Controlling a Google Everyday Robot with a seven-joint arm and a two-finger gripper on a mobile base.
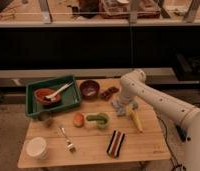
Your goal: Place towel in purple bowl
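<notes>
— Wooden tabletop (148, 142) up front, dark shelving behind it with a pale ledge running across the top. What sits on the left?

— A green tray (29, 98), and in it a red bowl (39, 94) with a white spoon (60, 90) leaning out over the rim. Just right of the tray stands the purple bowl (89, 89). Beside that is a small reddish-brown thing (109, 93) I can't name.

— And the towel?

— The towel (128, 106) is a crumpled blue-grey scrap lying on the tabletop right of centre. It is apart from the purple bowl, nearer the front and further right. A banana (136, 121) lies just beside it, toward the front edge.

— Where is the claw?

— A white arm (160, 104) comes in from the right edge, bends at a rounded joint behind the towel and points down. The claw (119, 105) is above the towel, low over the tabletop. Wide or narrow, I cannot tell, nor whether it has hold of the cloth.

— What about the front of the tabletop?

— In the middle an orange (79, 119) sits beside a green bowl (106, 120). A fork (66, 138) lies toward the front left, and a white cup (37, 147) stands at the front-left corner. A striped packet (115, 142) lies near the front edge. A small jar (46, 117) stands just in front of the tray.
</notes>
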